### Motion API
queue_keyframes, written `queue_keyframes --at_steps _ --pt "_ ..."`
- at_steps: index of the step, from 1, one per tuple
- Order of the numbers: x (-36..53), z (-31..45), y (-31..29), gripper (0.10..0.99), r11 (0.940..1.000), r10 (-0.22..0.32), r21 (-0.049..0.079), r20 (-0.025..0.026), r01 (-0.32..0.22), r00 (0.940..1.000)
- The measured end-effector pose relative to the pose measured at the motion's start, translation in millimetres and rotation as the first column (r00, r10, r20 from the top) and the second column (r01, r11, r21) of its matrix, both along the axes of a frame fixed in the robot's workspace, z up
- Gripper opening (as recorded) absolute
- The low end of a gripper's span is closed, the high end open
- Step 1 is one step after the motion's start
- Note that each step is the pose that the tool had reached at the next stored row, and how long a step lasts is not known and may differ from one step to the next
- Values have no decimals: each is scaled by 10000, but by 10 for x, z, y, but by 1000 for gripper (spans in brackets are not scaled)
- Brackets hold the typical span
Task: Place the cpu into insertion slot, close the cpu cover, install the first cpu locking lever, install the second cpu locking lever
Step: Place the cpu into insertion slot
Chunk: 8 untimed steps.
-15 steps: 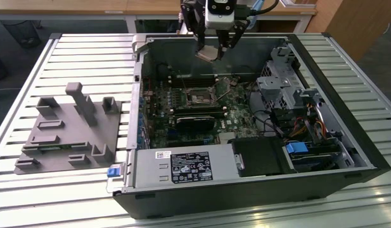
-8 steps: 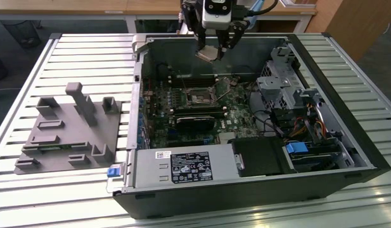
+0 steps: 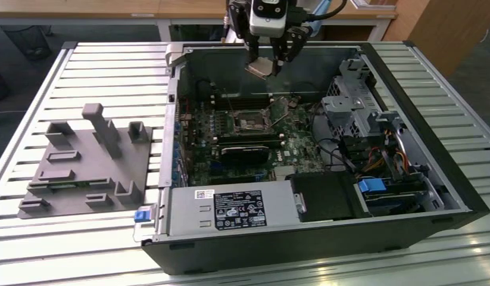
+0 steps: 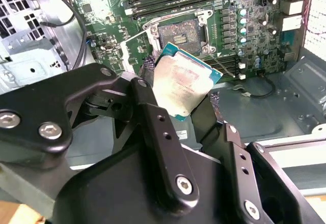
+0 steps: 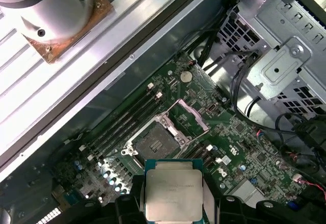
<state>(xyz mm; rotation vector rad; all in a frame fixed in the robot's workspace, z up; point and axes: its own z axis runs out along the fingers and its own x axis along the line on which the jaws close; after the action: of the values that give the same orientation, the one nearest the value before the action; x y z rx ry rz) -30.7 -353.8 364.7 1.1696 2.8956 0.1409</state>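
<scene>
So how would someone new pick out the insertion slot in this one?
Look inside the open computer case, at the green board on its floor. Near the board's middle, below the hand holding the cpu in the exterior view, sits the slot: a small square black socket with a grey metal rim, unlike the long narrow memory slots beside it.

Silver-grey cpu (image 5: 173, 191), teal-edged; green circuit board (image 5: 243, 133); black insertion slot (image 5: 155, 143); pale grey slatted table (image 3: 109, 65).

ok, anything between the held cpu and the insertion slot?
Nothing in the way. In the first wrist view the cpu, clamped in the gripper, hangs clear of the open insertion slot; only green motherboard shows between them.
</scene>
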Motion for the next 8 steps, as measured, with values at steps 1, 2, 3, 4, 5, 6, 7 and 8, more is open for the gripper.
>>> queue_keyframes --at_steps 1,2,3,4,5,6,7,8 --pt "0 0 0 541 10000 -67 0 0 67 10000" --pt "0 -1 0 541 9999 -132 0 0 132 9999" --pt "0 -1 0 541 9998 -197 0 0 197 9998" --pt "0 -1 0 541 9997 -262 0 0 262 9997" --pt "0 -1 0 541 9994 -341 0 0 341 9994" --pt "0 -2 0 541 9992 -406 0 0 406 9992" --pt "0 -2 0 541 9989 -471 0 0 471 9989" --pt "0 -3 0 541 9986 -538 1 1 538 9986"
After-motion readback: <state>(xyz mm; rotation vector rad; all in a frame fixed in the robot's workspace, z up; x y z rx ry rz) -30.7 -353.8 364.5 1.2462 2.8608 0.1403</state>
